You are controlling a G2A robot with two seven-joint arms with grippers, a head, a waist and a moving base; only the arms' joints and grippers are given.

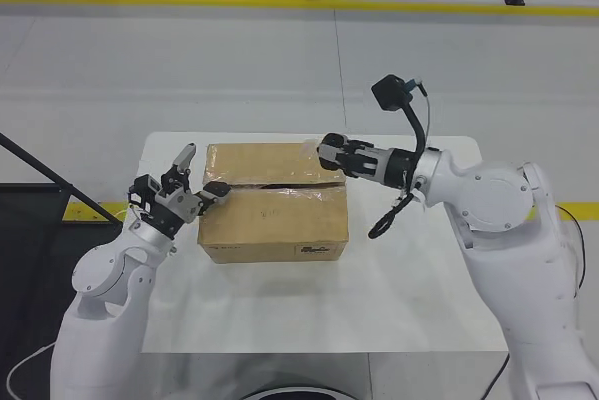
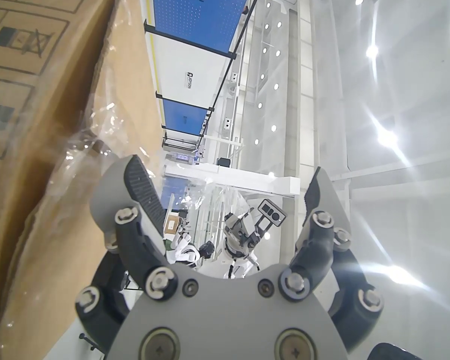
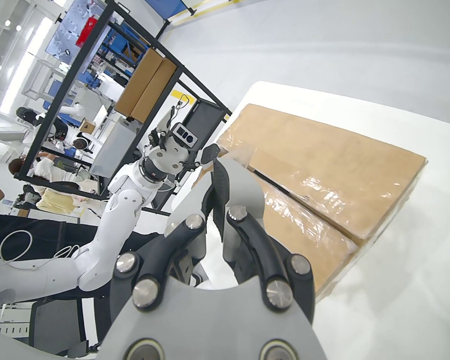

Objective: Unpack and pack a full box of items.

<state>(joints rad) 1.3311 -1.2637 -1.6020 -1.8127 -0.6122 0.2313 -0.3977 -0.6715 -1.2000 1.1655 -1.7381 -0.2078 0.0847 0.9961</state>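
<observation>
The box (image 1: 274,200) sat mid-table (image 1: 279,300), flaps shut. Opening it well likely required a fingertip under the centre seam, lifting one flap at a time; its contents were hidden. The left gripper (image 1: 201,175), fingers wide, stood at its left end, and the right gripper (image 1: 327,150), fingers pressed together on loose clear tape, at the box's far right edge.

Box (image 1: 272,200): plain brown cardboard, black printed symbols on its sides. Tape (image 3: 315,185) on the box top: clear, glossy, wrinkled. Table (image 1: 399,300): white. Left gripper (image 2: 228,181) and right gripper (image 3: 216,174): grey fingers, black ribbed pads, silver screws. Floor (image 1: 279,60): pale grey, with a yellow line (image 1: 279,5) at the far edge.
</observation>
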